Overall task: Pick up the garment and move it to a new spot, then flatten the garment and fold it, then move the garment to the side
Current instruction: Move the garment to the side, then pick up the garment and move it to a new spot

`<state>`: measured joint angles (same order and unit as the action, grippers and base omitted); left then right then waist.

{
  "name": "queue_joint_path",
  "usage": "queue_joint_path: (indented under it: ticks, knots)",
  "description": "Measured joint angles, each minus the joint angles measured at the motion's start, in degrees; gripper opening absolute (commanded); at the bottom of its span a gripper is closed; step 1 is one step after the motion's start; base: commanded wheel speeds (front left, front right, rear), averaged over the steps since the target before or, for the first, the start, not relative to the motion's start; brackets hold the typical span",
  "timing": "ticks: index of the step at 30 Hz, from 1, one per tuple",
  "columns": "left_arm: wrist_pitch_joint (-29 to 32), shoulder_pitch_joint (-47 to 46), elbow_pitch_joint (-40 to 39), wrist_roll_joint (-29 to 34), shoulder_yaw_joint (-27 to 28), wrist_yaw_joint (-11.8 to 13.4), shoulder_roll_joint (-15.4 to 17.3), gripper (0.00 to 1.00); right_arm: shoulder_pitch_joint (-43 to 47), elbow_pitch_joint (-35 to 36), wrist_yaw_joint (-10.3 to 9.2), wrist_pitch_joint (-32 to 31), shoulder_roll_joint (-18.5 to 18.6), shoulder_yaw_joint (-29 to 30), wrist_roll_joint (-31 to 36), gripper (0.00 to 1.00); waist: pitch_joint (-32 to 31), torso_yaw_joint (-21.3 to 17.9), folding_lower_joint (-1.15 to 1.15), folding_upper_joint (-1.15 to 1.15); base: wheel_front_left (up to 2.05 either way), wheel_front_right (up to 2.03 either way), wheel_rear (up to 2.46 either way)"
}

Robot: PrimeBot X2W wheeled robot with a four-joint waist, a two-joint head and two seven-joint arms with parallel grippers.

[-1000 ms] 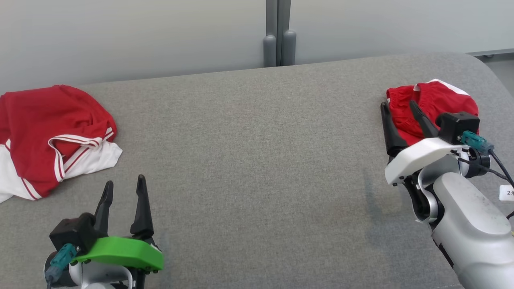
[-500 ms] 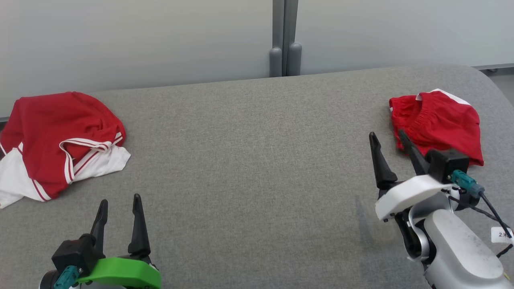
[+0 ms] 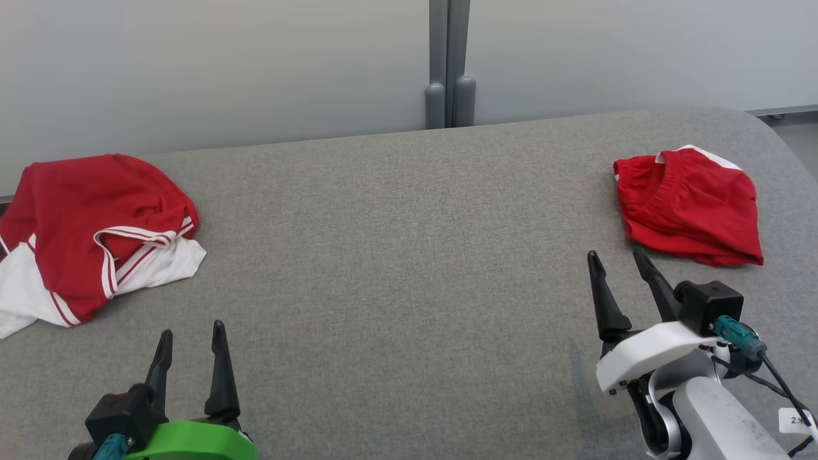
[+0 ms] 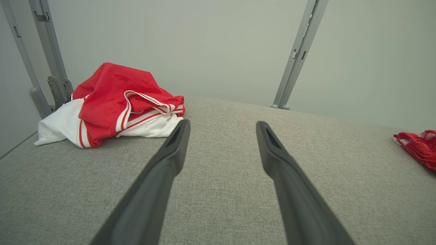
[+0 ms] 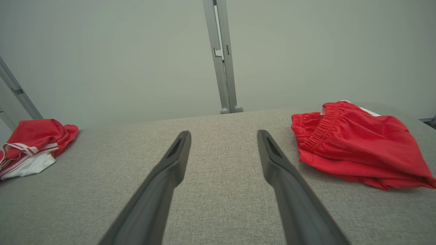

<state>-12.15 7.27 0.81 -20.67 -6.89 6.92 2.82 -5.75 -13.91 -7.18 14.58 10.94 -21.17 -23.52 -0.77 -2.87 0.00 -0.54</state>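
Fabric in grey covers the table (image 3: 409,306), and two pieces of clothing lie on it well apart. Red shorts (image 3: 693,207) sit in the upper right of the head view, folded compact with the waistband showing, and a crumpled garment (image 3: 89,223) in red and white lies at the left edge. The right pincer (image 3: 616,253) hovers just below the shorts without touching them, its jaws spread and empty. The left pincer (image 3: 193,328) sits at the lower left, likewise wide open with nothing between its fingers. The shorts look finished and set aside, so the step in hand is probably picking up the crumpled garment. To do it well, the left pincer should come in low over the table toward the near white hem. It should close on one firm bunch of cloth rather than a loose striped edge, then lift high enough that nothing drags. The open middle of the table is the sensible new spot, since both pincers can reach there to spread the garment flat.
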Motion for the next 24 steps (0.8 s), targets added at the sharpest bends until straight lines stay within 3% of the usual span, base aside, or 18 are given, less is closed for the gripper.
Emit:
queue_joint_path:
  ticks: [24]
  knots:
    - [-0.02,0.1,0.65,0.21,-1.04,0.18,-0.02,1.0,5.23,4.27,0.0,0.0,-1.11,3.27,3.44,1.0,-0.46,1.48,0.0,0.0,0.0,0.0,0.0]
